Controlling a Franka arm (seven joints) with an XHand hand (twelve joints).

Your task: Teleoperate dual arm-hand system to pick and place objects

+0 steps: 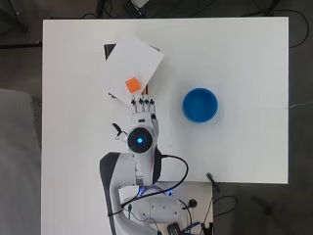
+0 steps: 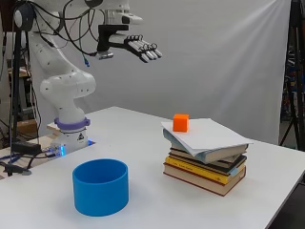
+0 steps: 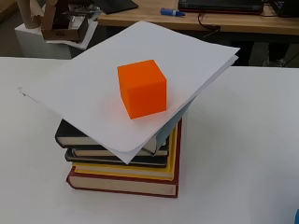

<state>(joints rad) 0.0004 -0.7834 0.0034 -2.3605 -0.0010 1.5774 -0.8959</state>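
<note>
Below and well ahead of the hand (image 2: 136, 46): white surface (image 1: 244, 58), then blue bowl (image 1: 200, 105) off to one side, then stack of books (image 2: 206, 167) topped by loose white paper (image 3: 117, 84), and smallest of all the orange cube (image 3: 141, 88) resting on that paper, well apart from the outstretched fingers. Hand raised high, fingers straight and spread, nothing held. Probably light, rigid and smooth-faced; best pinched across two opposite side faces, gently, since the sheet beneath looks liable to slide.
</note>
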